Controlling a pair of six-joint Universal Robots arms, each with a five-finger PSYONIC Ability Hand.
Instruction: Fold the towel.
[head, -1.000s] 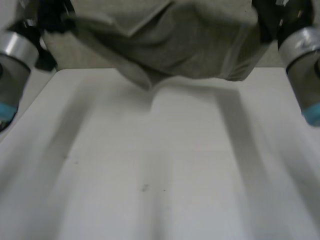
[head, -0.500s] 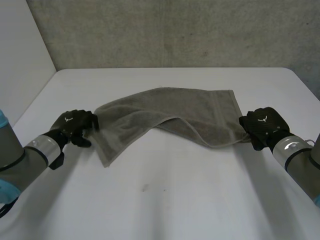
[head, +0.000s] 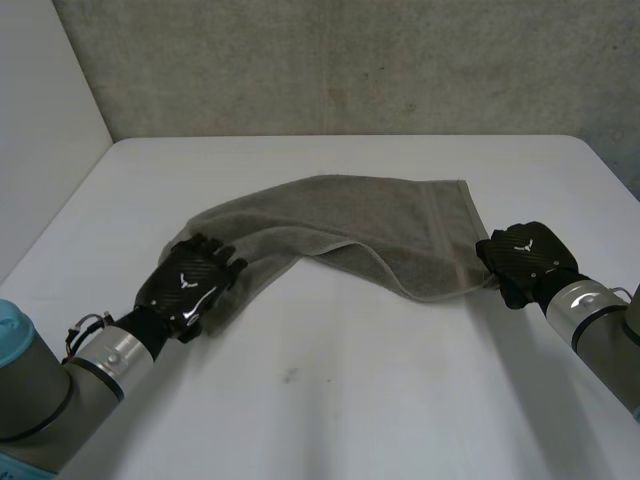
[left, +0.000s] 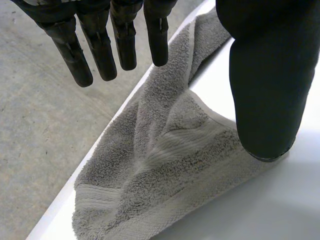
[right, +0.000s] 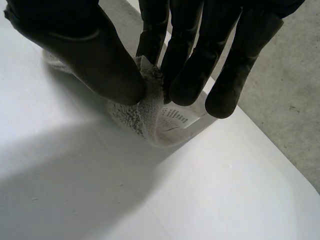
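On the white surface (head: 350, 400), in the head view, the grey towel (head: 370, 220) lies loosely spread and creased across the middle, running from one hand to the other. The left hand (head: 192, 282) lies palm down over the towel's left end, and the right hand (head: 525, 255) sits at its near right corner.

In the left wrist view, the left hand (left: 265, 75) is spread: its fingers (left: 100, 45) are straight and lifted clear of the cloth. The thumb comes down at the towel's (left: 165, 170) folded edge, where cloth meets bare surface (left: 260, 210). It grips nothing.

In the right wrist view, the right hand (right: 185, 50) pinches a bunched corner of the towel (right: 135, 117) between thumb and fingers. A white label (right: 177, 117) shows just beside the pinch, and the corner is held up off the surface (right: 100, 200).
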